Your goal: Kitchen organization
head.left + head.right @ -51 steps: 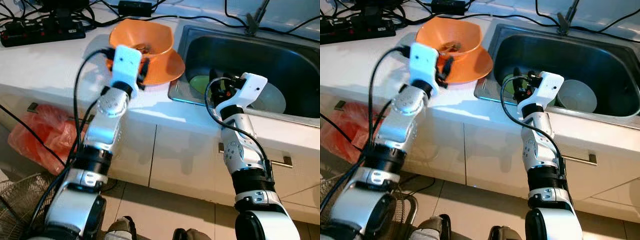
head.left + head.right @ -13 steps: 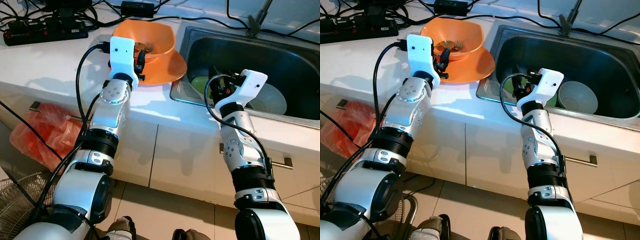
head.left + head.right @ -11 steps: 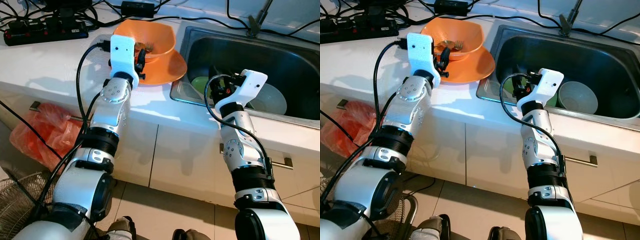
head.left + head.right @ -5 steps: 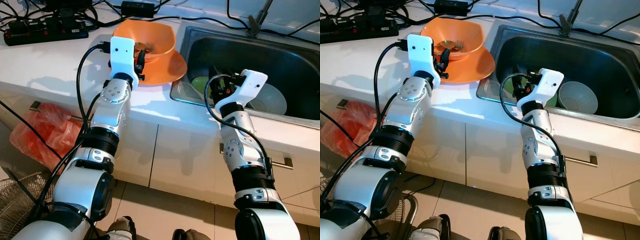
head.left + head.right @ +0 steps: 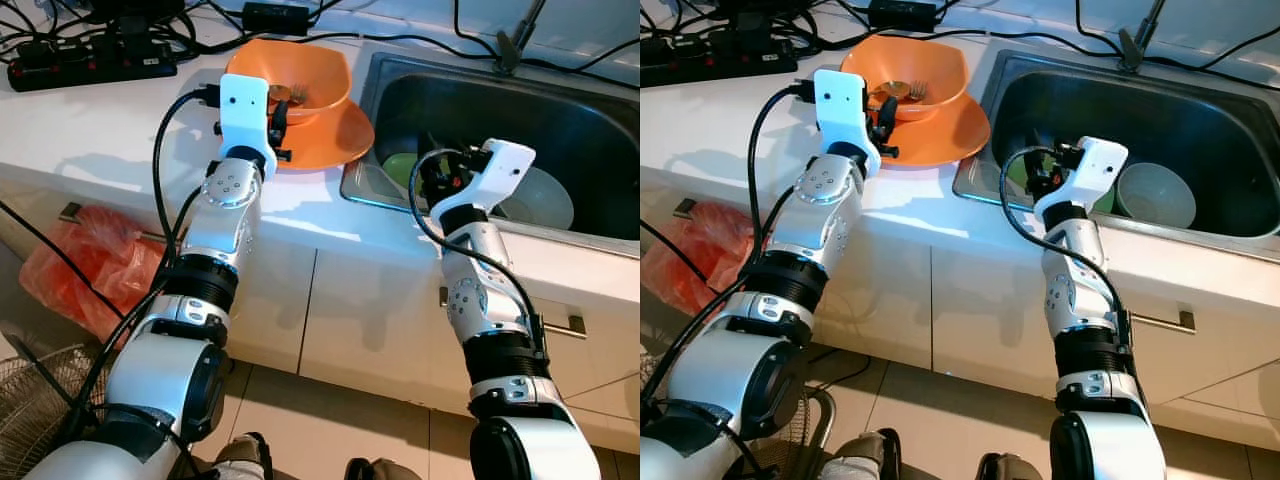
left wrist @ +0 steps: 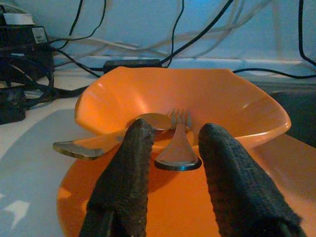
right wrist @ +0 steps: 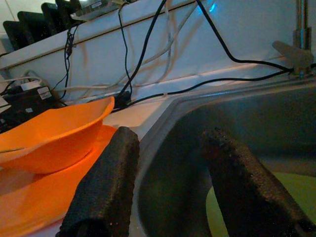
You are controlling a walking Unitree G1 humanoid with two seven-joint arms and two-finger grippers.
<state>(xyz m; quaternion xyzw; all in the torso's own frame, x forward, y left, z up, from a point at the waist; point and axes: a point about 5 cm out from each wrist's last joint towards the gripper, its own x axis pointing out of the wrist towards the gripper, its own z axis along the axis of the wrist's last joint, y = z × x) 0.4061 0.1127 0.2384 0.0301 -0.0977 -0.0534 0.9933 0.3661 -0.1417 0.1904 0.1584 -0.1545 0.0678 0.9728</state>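
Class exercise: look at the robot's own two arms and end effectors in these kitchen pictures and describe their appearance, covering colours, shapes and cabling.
Both arms are built of silver, rounded segments joined by black ringed joints. Each wrist carries a white, boxy housing. A loose black cable loops along the outside of each arm. The left end effector and right end effector each have two long black fingers with a rough, textured surface.

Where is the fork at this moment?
The fork lies in the orange bowl on the orange plate, left of the sink, beside a spoon, before the open left gripper.
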